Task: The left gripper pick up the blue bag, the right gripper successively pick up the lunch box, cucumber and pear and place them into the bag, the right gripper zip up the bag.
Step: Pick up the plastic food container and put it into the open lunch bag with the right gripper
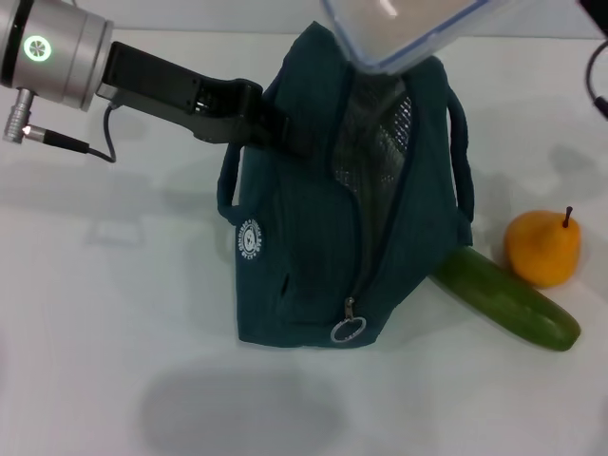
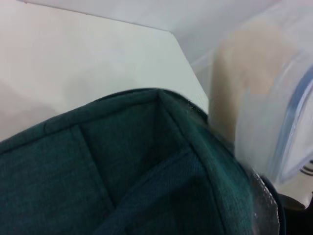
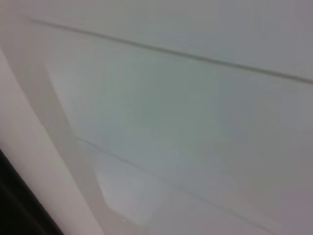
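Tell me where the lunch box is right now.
In the head view, the lunch box is in the air at the top edge, right of centre, directly over the blue bag's open mouth, not yet inside.

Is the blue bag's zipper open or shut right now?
Open: the blue bag gapes at the top, silver lining showing, with the lunch box above the opening.

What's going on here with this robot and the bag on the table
The left pincer grips the blue bag by its upper edge, holding it upright and unzipped. The lunch box hangs over the bag's opening, not yet inside; the right pincer carrying it is out of view. The cucumber and pear wait on the table beside the bag.
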Available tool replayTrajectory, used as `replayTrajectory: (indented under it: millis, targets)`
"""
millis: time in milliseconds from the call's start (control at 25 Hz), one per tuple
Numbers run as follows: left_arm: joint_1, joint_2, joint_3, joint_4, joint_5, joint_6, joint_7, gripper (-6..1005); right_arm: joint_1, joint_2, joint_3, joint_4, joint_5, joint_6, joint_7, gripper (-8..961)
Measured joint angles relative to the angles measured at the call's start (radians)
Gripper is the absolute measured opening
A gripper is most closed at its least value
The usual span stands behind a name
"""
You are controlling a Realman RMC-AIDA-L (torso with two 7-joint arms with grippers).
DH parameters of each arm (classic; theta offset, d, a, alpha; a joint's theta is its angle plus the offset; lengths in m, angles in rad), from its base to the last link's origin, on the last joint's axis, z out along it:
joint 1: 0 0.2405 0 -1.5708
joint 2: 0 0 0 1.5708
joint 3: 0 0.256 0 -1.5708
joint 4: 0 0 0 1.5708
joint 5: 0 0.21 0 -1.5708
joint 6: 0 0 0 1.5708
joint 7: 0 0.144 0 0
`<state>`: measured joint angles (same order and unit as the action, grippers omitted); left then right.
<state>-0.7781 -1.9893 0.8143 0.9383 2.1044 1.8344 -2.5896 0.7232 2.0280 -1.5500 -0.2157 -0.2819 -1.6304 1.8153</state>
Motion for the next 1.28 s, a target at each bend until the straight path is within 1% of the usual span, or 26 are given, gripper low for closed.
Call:
replayTrajectory:
  millis: [240,320,480,600,800,960,1280]
  targets:
    - [0.004,-0.003,-0.002,0.0,-0.003,-0.005,0.002,41,-0.023,0.0,-0.148,-0.02,0.046,0.063,-0.017,117]
    - [0.006,-0.003,-0.003,0.0,-0.003,-0.007,0.002,42,-0.041,0.0,-0.171,-0.02,0.047,0.084,-0.021,118]
    - [0.013,-0.003,-0.007,0.001,-0.004,-0.011,0.002,42,-0.091,0.0,-0.187,-0.028,0.042,0.103,-0.021,121]
    - [0.016,-0.003,-0.01,0.001,-0.004,-0.013,0.002,42,-0.105,0.0,-0.207,-0.029,0.04,0.117,-0.022,122]
    - [0.015,-0.009,-0.008,0.001,-0.006,-0.013,0.002,40,-0.095,0.0,-0.281,-0.037,0.036,0.193,-0.026,125]
    - [0.014,-0.016,-0.006,0.001,-0.007,-0.01,0.003,39,-0.088,0.0,-0.35,-0.086,0.036,0.282,-0.037,127]
    - [0.016,-0.018,-0.001,0.001,-0.041,-0.003,0.003,39,-0.075,0.0,-0.402,-0.131,0.037,0.426,-0.05,132]
